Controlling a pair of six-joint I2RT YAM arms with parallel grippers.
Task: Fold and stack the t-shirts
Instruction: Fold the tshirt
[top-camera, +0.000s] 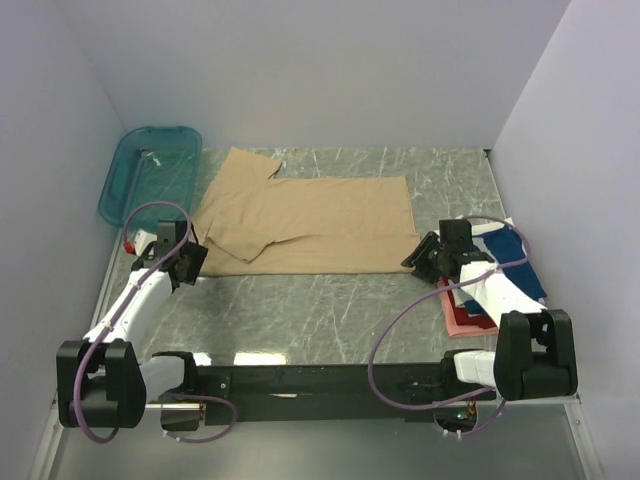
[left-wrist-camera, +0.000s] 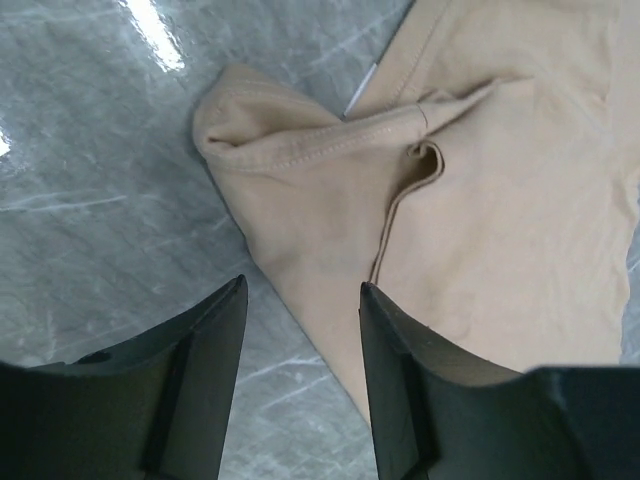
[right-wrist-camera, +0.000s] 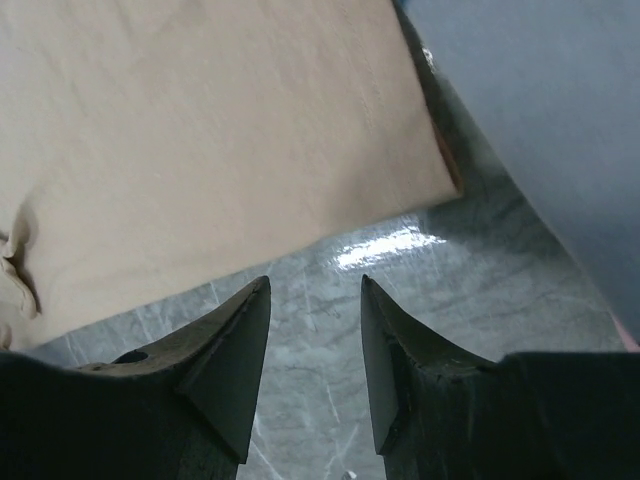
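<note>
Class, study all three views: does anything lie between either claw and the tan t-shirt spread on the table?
Nothing visible does. The left claw is open, with a sleeve of the tan t-shirt just ahead of its fingertips. The right claw is open, with only bare table before the shirt's hem.

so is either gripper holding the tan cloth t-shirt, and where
Nothing is held: the left gripper and right gripper are open, by the edge of the tan cloth t-shirt.

tan shirt (top-camera: 310, 225): plain, spread flat at centre, near sleeve folded onto body, rumpled | navy shirt (top-camera: 522, 262): folded, far right, lying on red shirt (top-camera: 465, 320), both partly hidden
</note>
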